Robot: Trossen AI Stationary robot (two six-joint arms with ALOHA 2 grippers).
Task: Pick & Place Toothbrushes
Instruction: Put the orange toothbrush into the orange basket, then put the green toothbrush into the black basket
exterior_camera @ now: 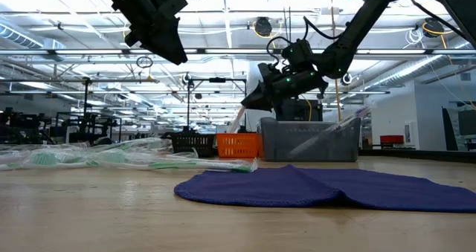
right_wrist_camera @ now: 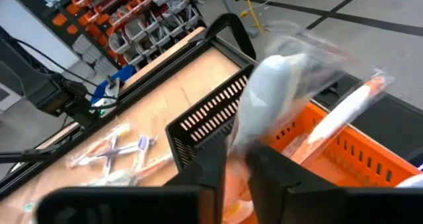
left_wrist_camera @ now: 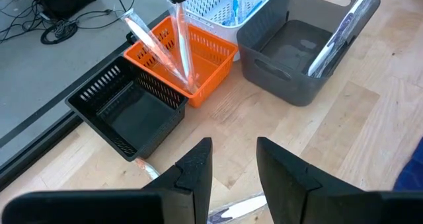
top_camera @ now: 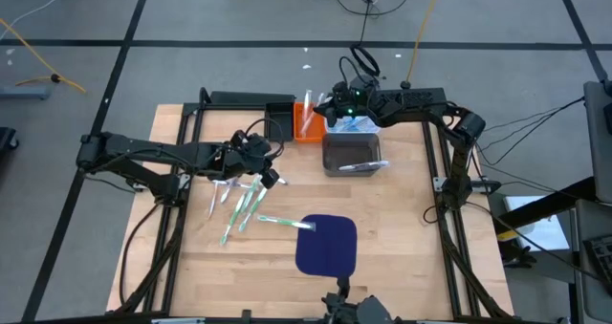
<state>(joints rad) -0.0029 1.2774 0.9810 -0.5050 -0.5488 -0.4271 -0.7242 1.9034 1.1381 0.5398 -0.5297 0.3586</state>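
Note:
Several wrapped toothbrushes (top_camera: 241, 202) lie in a loose pile on the table's left half, and one (top_camera: 285, 223) lies with its end by the blue mat. My left gripper (top_camera: 264, 167) hovers open above the pile's far side, its fingers (left_wrist_camera: 198, 168) holding nothing. My right gripper (top_camera: 330, 107) is at the far side over the orange bin (top_camera: 306, 125), shut on a toothbrush in a clear wrapper (right_wrist_camera: 277, 85). Another toothbrush (left_wrist_camera: 149, 42) leans in the orange bin. One more (left_wrist_camera: 337, 42) leans against the wall of the grey bin (top_camera: 354, 154). My right gripper pinches the wrapped toothbrush between its two fingers (right_wrist_camera: 211, 161), on the wrapper near one end (right_wrist_camera: 241, 135). The fingers come from above, slanting down. The toothbrush is lifted off the table and hangs below the fingers (left_wrist_camera: 180, 39), with its lower end reaching into the orange bin (left_wrist_camera: 190, 82).
Four bins stand along the far edge: black (top_camera: 277, 114), orange, white (top_camera: 356, 125), and the grey one in front of the white one. The dark blue mat (top_camera: 326, 244) lies near the table's near edge. Bare wood lies between the pile and the bins.

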